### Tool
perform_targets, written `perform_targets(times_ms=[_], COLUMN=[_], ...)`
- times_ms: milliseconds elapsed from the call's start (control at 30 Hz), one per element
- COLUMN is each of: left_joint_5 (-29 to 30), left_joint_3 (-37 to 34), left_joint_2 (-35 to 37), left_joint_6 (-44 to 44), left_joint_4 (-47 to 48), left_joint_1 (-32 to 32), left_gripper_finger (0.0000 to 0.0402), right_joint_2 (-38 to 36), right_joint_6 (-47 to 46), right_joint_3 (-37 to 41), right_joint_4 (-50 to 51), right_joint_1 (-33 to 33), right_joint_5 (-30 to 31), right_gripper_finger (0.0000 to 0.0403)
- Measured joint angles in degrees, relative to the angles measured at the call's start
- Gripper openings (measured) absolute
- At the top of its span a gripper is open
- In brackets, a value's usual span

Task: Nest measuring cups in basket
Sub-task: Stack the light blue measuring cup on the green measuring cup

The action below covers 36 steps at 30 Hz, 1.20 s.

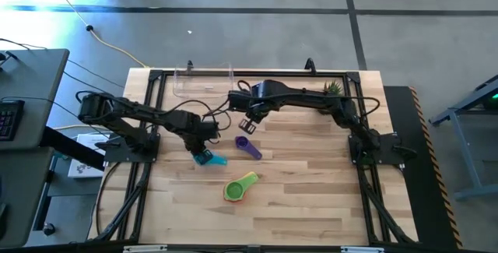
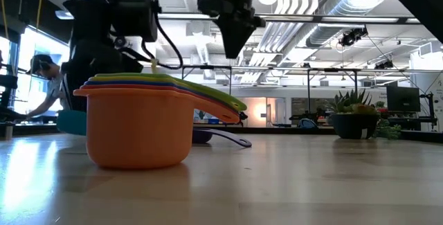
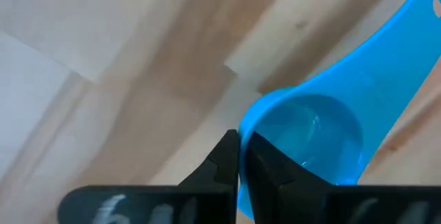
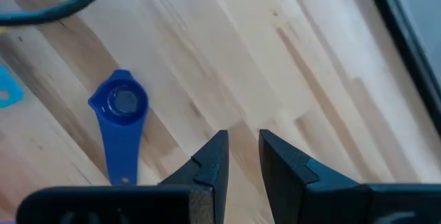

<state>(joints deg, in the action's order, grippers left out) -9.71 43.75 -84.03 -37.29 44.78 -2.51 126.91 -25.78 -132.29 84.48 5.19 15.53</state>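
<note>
A teal measuring cup (image 1: 212, 159) sits left of the table's middle, with my left gripper (image 1: 202, 152) shut on it. A small blue-purple cup (image 1: 247, 146) lies on the wood to its right. My right gripper (image 1: 250, 122) hangs above and just beyond that cup, its fingers a little apart with nothing between them (image 4: 241, 145). Nearer the front edge stands a nested stack of cups (image 2: 138, 124), orange at the bottom and green on top. The clear basket (image 1: 204, 83) stands at the far edge with no cup in it. My left gripper pinches the teal cup's rim wall (image 3: 242, 138) on the side away from the handle, one finger (image 3: 275, 179) inside the bowl and one (image 3: 222, 165) outside. The fingers come from above, pointing down. The cup stands upright with its mouth up, its handle (image 3: 400, 38) pointing right.
A small potted plant (image 1: 333, 88) stands at the far right corner. Bare wood lies between the cups and the basket. A person (image 2: 40, 79) is in the room beyond the table, on the low view's left.
</note>
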Motion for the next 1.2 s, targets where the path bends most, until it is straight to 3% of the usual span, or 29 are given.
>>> perform_targets(times_ms=[400, 667, 1200], left_joint_5=[2.11, 9.73, 21.68], left_joint_3=[1.84, 6.97, 11.06], left_joint_2=[9.27, 12.00, 11.14], left_joint_6=[-15.33, -31.83, -51.94], left_joint_4=[-1.56, -2.94, -13.55], left_joint_1=[8.64, 16.62, 27.71], left_gripper_finger=[0.0003, 0.0004, 0.0005], right_joint_2=[-2.30, -2.30, -4.50], right_joint_6=[-1.96, 1.88, 19.82], right_joint_3=[0.04, 0.04, 0.04], right_joint_4=[5.54, 5.56, 5.51], right_joint_1=[-0.31, -0.31, 3.54], right_joint_5=[3.98, 6.68, 9.09], right_gripper_finger=[0.0073, 0.0073, 0.0073])
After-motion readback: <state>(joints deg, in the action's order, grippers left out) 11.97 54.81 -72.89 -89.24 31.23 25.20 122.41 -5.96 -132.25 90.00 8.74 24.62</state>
